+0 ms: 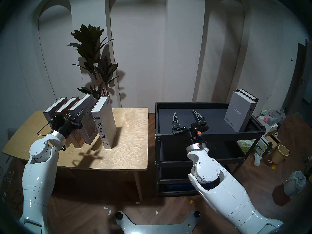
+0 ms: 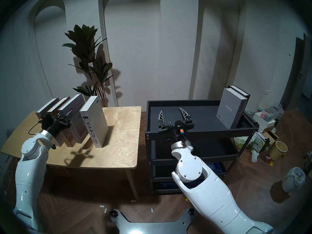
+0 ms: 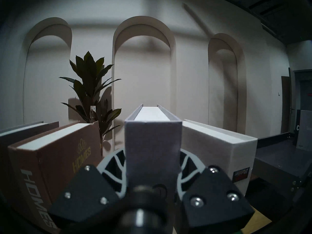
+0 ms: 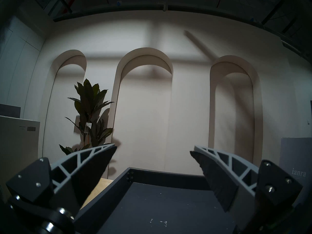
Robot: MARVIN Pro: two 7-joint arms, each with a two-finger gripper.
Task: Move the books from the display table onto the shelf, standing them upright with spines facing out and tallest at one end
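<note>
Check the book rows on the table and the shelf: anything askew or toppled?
Nothing toppled. The left gripper is shut on the grey Discontent book, which stands higher than HOMES and Arletta. On the shelf, ianra stands upright.

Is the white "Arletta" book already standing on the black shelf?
No, the white "Arletta" book stands upright on the wooden table, while the black shelf holds two other books.
</note>
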